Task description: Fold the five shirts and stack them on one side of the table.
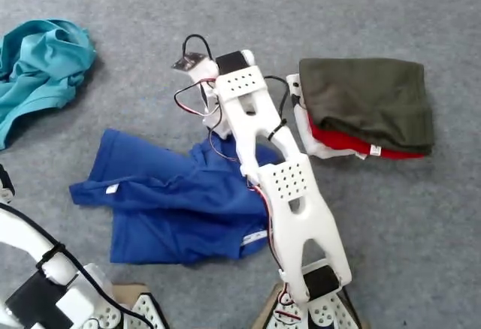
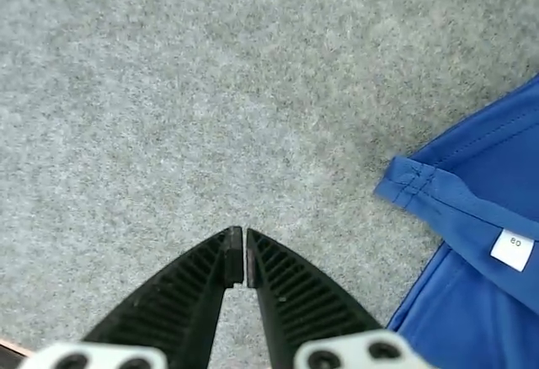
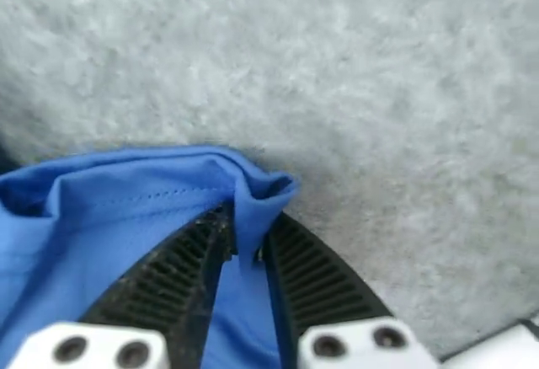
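Pinching a small pucker at the edge of the blue shirt (image 3: 118, 200), my right gripper (image 3: 244, 226) has its tips pressed together on the cloth. My left gripper (image 2: 244, 241) is closed on nothing and hangs over the bare table (image 2: 168, 91), just beside the blue shirt's sleeve (image 2: 413, 185).

The blue shirt lies rumpled and half doubled, so I judge the step in hand to be its fold. The stack (image 1: 364, 104) of three folded shirts sits just beside the blue shirt on my right. The teal shirt (image 1: 41, 66) lies crumpled well apart from it on my left, not yet folded.

To do this well, I should lift the pinched edge only high enough to clear the layer under it. Then I should carry it straight across the blue shirt's body and lay it flat before I let go. My hold is on very little cloth, so a quick pull could slip it free. The table looks felt-like and will likely drag on the fabric. Setting my left gripper down on the sleeve would probably anchor that side and stop the whole blue shirt sliding along.
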`<state>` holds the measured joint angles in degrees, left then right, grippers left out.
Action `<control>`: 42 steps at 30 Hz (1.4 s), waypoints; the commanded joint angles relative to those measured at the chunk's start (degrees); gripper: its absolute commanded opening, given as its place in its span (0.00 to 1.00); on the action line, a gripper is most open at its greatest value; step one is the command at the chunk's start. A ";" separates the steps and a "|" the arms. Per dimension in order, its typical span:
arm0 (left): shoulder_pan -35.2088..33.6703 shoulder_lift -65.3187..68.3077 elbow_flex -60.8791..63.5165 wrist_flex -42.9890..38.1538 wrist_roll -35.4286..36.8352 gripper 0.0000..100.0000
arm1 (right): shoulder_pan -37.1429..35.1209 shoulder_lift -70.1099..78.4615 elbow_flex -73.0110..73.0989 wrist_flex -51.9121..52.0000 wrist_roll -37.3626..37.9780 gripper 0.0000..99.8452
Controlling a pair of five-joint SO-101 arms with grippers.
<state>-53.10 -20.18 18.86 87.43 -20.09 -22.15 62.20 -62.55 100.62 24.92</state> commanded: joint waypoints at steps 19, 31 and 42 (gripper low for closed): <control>-0.04 -0.44 -0.13 0.35 -0.53 0.04 | 7.65 -9.54 -11.74 -0.79 0.35 0.31; 5.32 -0.35 1.01 5.63 18.73 0.22 | 9.41 -22.90 1.45 0.62 -1.67 0.05; 9.36 -0.26 11.03 -0.53 22.86 0.25 | 10.20 -27.03 14.11 -0.70 2.02 0.09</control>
<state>-44.22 -20.18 28.35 89.89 2.07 -12.75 38.11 -48.57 100.70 26.24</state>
